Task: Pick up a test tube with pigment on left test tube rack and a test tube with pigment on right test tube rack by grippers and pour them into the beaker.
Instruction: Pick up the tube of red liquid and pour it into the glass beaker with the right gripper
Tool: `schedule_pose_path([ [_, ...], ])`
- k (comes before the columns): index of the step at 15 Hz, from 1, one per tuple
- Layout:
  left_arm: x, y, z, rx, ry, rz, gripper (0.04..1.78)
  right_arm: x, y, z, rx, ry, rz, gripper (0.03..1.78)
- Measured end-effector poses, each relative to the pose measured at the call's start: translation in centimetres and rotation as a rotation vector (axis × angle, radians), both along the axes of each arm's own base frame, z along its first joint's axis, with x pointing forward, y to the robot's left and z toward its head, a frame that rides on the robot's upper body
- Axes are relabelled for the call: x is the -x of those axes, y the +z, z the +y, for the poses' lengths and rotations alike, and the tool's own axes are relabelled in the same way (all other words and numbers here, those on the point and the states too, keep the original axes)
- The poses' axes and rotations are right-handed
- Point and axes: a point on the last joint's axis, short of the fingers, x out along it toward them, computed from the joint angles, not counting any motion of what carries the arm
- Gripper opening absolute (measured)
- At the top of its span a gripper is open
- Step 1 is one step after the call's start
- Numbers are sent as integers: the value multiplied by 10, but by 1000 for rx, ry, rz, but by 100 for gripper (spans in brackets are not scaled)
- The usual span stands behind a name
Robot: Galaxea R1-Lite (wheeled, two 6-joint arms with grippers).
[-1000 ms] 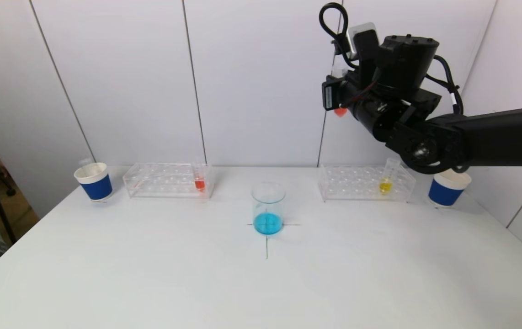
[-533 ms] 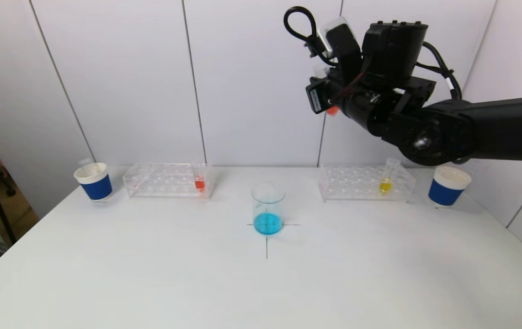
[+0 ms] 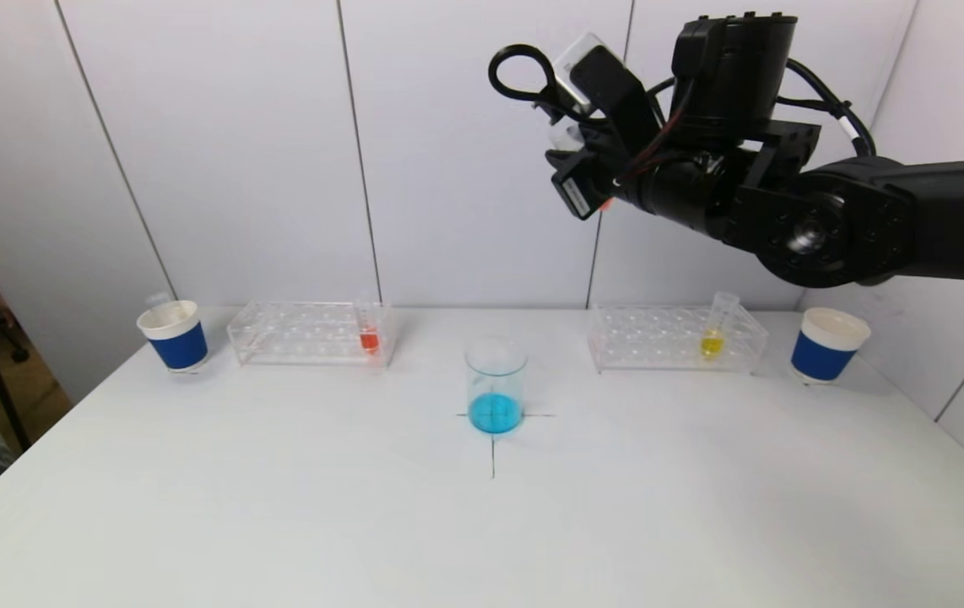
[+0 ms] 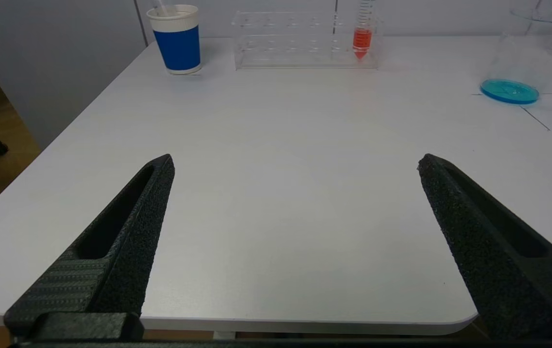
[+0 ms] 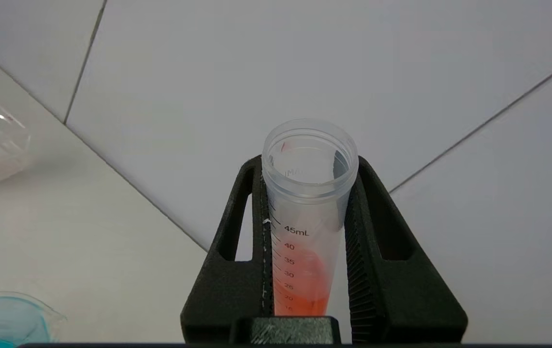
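The table fills the lower half of the head view. The right arm reaches in from the upper right of that view, high above the beaker, which stands at centre on a drawn cross with blue liquid in its bottom. The left rack sits at middle left with one orange tube; the right rack sits at middle right with a yellow tube. A blue cup stands at the far left, another cup at the far right.

The right gripper is clenched on a tube of orange-red pigment, pads pressing its graduated wall just under the open rim. In the right wrist view its scale reads 45mL, then 40, 35, 30 downward; liquid lies near the lowest marks.

The left gripper hangs released, jaws wide apart, well above the near table edge.

The tube looks like light, stiff, smooth plastic, so it likely slips if tilted fast. A grip on the upper wall seems sound, as it leaves the mouth free to pour.
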Motion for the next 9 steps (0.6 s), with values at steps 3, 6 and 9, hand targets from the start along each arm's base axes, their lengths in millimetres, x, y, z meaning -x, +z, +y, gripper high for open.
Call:
schedule_pose_path([
  [3, 0, 0, 0, 0, 0, 0, 176, -6, -1, -6, 51, 62, -29, 48],
  [6, 0, 0, 0, 0, 0, 0, 176, -14, -8, -9, 97, 125, -59, 48],
  [9, 0, 0, 0, 0, 0, 0, 176, -25, -17, -9, 129, 196, -156, 48],
])
